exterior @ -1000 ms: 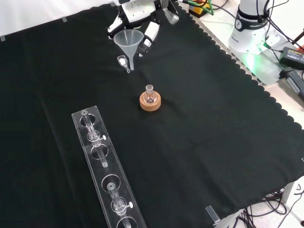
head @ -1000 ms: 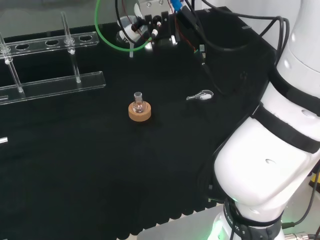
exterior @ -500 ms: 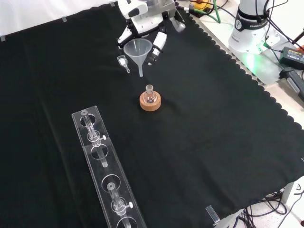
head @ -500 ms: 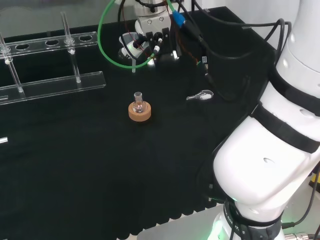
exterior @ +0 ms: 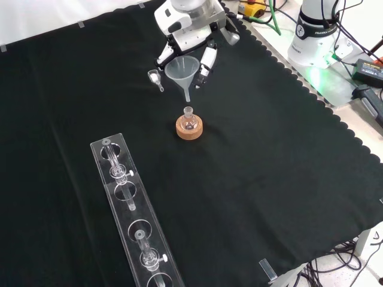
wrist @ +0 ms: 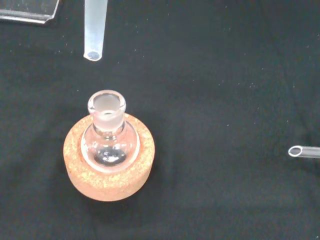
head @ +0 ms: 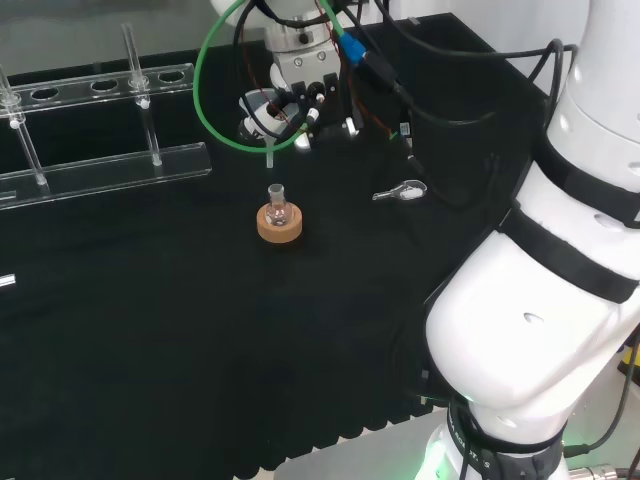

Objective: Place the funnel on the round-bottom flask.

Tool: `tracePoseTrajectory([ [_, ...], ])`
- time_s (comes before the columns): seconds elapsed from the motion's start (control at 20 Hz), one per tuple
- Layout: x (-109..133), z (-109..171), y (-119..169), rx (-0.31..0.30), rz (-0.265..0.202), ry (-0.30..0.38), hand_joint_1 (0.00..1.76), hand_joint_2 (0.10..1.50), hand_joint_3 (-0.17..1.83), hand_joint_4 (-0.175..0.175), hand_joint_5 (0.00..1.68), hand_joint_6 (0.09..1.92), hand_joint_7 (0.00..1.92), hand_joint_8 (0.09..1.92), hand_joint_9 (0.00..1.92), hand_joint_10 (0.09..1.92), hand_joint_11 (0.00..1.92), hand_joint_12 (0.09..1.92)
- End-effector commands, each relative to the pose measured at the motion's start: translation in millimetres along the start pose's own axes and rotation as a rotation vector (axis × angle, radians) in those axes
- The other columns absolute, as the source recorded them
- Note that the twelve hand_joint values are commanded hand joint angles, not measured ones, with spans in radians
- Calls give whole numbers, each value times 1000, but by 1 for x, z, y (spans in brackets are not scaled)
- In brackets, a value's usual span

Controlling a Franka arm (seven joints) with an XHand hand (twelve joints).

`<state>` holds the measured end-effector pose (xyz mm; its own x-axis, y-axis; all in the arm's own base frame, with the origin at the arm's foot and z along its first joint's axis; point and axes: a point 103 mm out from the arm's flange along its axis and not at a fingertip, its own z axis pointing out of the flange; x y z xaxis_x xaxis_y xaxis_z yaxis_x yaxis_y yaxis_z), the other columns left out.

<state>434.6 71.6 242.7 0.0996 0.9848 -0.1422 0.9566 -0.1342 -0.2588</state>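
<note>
Rack: a clear rack [exterior: 134, 215] lies at the lower left of the front view, running long from near the cloth's middle toward the bottom edge, with tubes standing upright in it.
Small clear piece: a small item [exterior: 155, 78] lies on the black cloth [exterior: 269, 179] just left of the funnel in the front view.
Funnel: the funnel [exterior: 182, 73] is upright, wide mouth up, stem pointing straight down; long axis vertical. Its stem tip [wrist: 93, 30] hangs in the air just above and slightly off the flask's mouth, not touching.
Flask: the round-bottom flask [exterior: 189, 119] stands upright, neck up, in its cork ring [exterior: 189, 127] near the cloth's middle.
Fingers: curled round the funnel's cone from both sides, pinching it.
Hand: the hand [exterior: 194, 33] reaches down from the front view's top, fingers downward.
</note>
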Motion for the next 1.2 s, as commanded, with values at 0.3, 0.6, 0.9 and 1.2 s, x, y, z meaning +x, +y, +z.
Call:
tracePoseTrajectory([
  [0.3,9,27,9,46,-17,6,971,1150,222,-8,740,1425,1127,1580,1667,1275,1829,1083],
  [0.6,9,40,15,60,-55,20,970,1148,225,-7,740,1426,1128,1581,1668,1277,1830,1085],
  [0.9,9,39,13,55,-19,-4,970,1147,227,-6,740,1426,1129,1581,1669,1278,1830,1088],
  [1.2,4,34,11,49,-5,-15,970,1146,230,-6,740,1427,1130,1582,1669,1279,1830,1090],
])
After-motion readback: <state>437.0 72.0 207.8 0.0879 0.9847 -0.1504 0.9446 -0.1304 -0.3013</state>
